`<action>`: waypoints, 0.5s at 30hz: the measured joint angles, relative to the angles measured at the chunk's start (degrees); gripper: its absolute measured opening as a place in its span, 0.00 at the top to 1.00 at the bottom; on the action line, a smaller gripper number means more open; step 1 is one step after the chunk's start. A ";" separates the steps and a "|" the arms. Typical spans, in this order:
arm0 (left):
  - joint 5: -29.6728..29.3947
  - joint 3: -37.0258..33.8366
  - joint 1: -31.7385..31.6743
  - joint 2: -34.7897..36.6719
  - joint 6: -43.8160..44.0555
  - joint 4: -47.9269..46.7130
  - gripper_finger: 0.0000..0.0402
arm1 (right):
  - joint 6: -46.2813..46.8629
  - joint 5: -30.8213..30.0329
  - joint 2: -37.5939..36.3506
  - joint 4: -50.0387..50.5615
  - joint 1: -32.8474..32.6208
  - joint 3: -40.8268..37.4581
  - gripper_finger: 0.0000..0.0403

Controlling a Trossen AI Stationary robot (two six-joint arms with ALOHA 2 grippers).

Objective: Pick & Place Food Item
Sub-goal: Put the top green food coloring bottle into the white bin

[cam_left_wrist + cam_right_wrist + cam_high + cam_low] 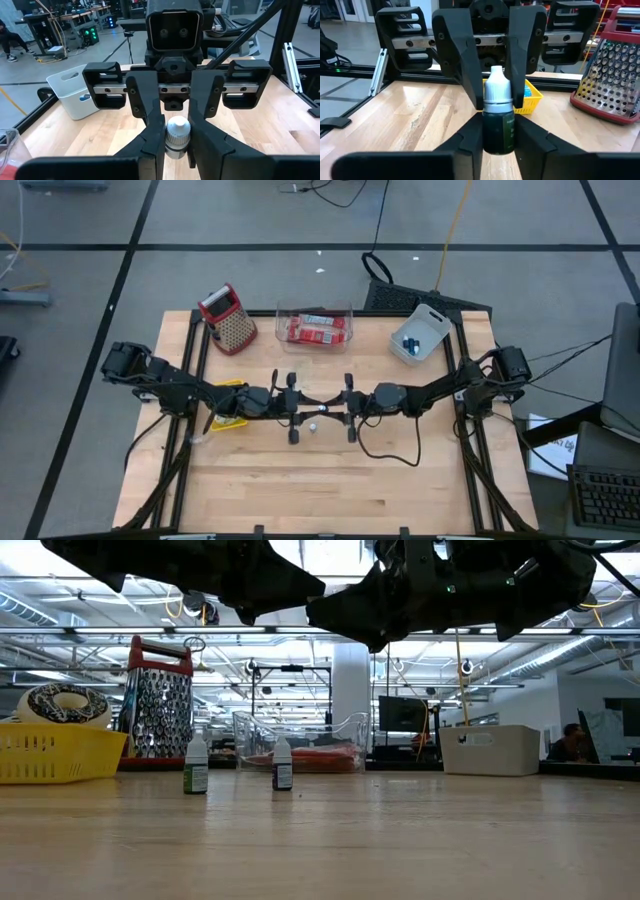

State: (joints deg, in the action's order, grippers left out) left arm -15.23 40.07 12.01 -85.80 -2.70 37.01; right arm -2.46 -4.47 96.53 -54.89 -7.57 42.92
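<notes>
A small green bottle with a white cap (498, 120) stands upright in the air between my two grippers, above the middle of the table. My left gripper (176, 152) comes at it from the table's left and is shut on it. My right gripper (498, 142) comes from the table's right and is shut on the same bottle. In the high view the two grippers face each other tip to tip, the left gripper (300, 408) and the right gripper (343, 408). The low view shows only the arms' undersides, not the held bottle. My left gripper pinches the bottle's upper part, about the white cap (497, 87), between its two fingers (470, 75). The fingers lie level and come from the table's left. The bottle stands upright, clear of the table. My right gripper pinches the bottle's green body (498, 131) between its two fingers (532, 142), below the cap. The fingers lie level and come from the table's right, opposite the left gripper's. The bottle stays upright and lifted clear.
Two more small bottles (195, 766) (282, 766) stand on the table below the arms. A yellow basket (55, 755) with a doughnut sits at the left. At the far edge are a red-handled grater (228, 318), a clear box of red packets (315, 328) and a white bin (420, 335).
</notes>
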 joint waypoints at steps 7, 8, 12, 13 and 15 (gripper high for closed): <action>-0.02 -0.01 0.00 0.00 0.00 0.00 0.80 | 0.01 0.00 0.00 -0.02 0.00 0.00 0.81; -0.02 -0.01 0.00 0.00 0.00 0.00 0.80 | 0.02 0.00 0.00 -0.02 0.00 0.00 0.80; -0.63 -0.02 0.02 0.00 -0.02 0.30 0.79 | 0.02 -0.04 0.00 -0.06 0.00 0.00 0.79; -1.25 -0.02 0.13 -0.02 -0.02 0.43 0.78 | 0.02 -0.06 0.00 -0.11 0.00 0.00 0.79; -2.11 -0.07 0.37 -0.05 -0.04 0.97 0.75 | 0.02 -0.11 -0.02 -0.15 0.00 0.00 0.80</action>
State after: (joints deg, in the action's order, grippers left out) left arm -17.34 40.01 12.38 -85.85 -2.74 37.99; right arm -2.43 -4.58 96.51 -55.05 -7.57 42.92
